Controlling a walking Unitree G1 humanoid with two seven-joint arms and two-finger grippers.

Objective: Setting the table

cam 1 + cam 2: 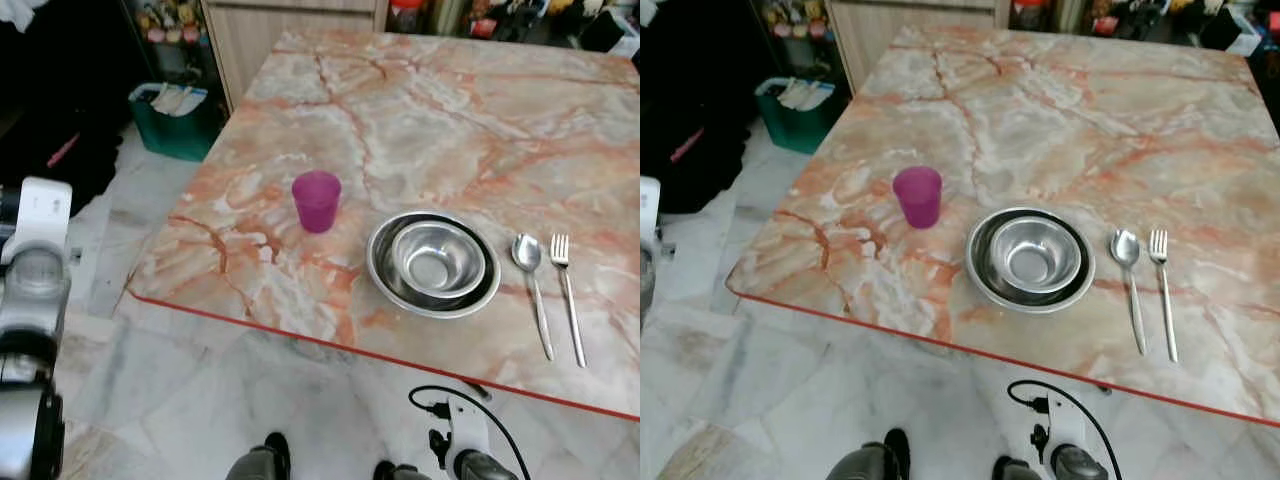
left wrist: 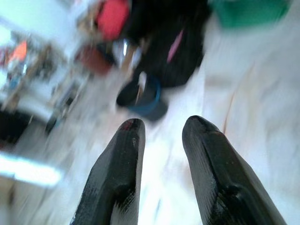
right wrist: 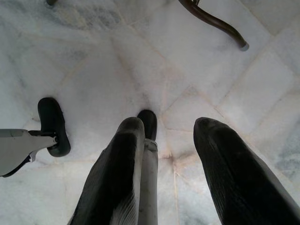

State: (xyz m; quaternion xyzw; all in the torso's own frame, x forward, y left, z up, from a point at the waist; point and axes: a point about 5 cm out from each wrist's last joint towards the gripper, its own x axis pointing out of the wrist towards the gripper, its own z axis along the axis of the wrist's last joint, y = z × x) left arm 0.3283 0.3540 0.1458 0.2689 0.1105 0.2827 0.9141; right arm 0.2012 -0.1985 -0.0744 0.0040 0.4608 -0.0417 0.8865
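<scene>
Spoon point(image 1: 531, 283) and fork point(image 1: 567, 290) lie parallel on surface point(image 1: 450, 120), handles toward me. My left gripper point(image 2: 161, 129) and right gripper point(image 3: 168, 129) both spread, empty, over floor point(image 3: 117, 61).

Both claws point(image 2: 161, 129) point(image 3: 168, 129) gaping — (empty).

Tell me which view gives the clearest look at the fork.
The right eye view: the fork lies whole, well inside the frame, beside the spoon on the table. The left eye view has it whole too, nearer the frame's edge. The wrist views look at the floor.
</scene>
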